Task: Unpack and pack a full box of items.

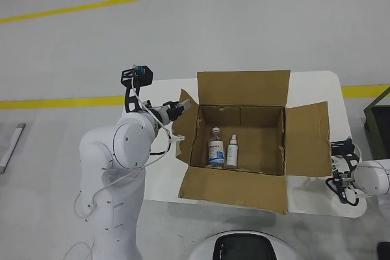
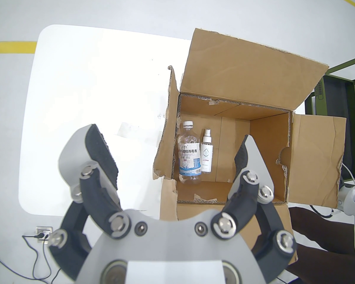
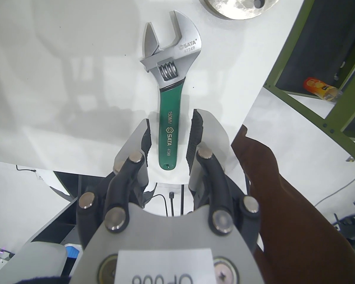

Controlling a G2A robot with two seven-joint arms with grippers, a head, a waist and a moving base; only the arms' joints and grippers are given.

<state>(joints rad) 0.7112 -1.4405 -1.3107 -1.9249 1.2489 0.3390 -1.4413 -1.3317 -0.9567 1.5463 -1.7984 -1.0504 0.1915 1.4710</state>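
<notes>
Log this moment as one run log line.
box: open, clear bottle and spray bottle lying inside | left claw: open, beside box flap | right claw: open, straddling wrench handle

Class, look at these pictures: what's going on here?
An open cardboard box sits on a white table. A clear bottle and a small spray bottle lie inside. The left pincer hangs open beside it. The right pincer, open, straddles a green-handled wrench lying on the table.
</notes>
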